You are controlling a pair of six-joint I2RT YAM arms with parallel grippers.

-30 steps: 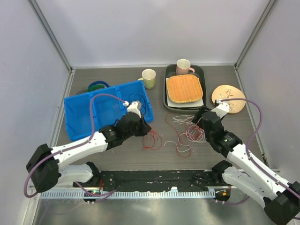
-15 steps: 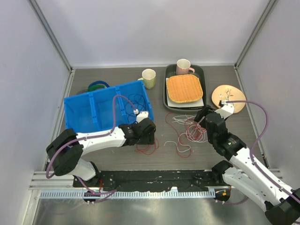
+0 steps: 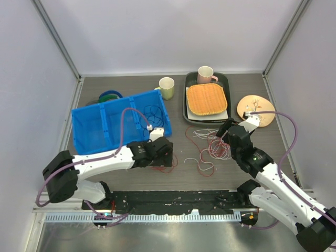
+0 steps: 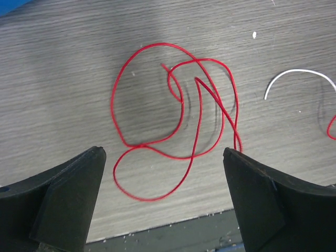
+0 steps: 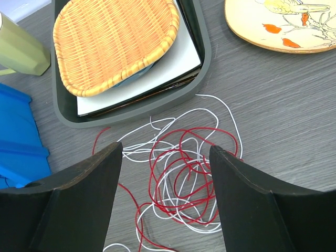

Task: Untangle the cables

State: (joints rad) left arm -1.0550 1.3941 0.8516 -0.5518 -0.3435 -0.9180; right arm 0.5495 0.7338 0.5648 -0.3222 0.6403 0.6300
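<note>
Nearest the arm bases, the left gripper (image 4: 163, 152) is low over the grey wood-grain table (image 3: 131, 86), with its 2 fingers spread wide and nothing between them. Under the gap, a single red cable (image 4: 114, 102) lies flat on the table in several overlapping loops, apart from the others. It touches neither finger as far as the wrist view shows. Just to its right is the curved end of a loose white cable (image 4: 299, 72), also flat on the table.

Further right and a little farther back, the right gripper (image 5: 165, 149) hangs over the main tangle (image 5: 181, 168). Its jaws are wide apart and grip nothing. The tangle is a knot of red and white cables, looped through each other, lying on the table just in front of the dark tray (image 5: 205, 58). A few white strands trail out toward the tray's near rim.

Behind the left gripper stands a blue bin (image 3: 89, 131) with 3 compartments. A dark blue cable (image 3: 152, 113) lies coiled in its right one. A green-and-blue coil (image 3: 109, 96) shows behind the bin's far wall.

The tray holds a woven basket dish (image 5: 113, 44) resting on a white slab (image 5: 178, 60). A pink mug (image 3: 206, 75) stands at its far end. A pale green cup (image 3: 167, 86) stands left of the tray, and a round painted plate (image 5: 278, 26) lies to its right.
</note>
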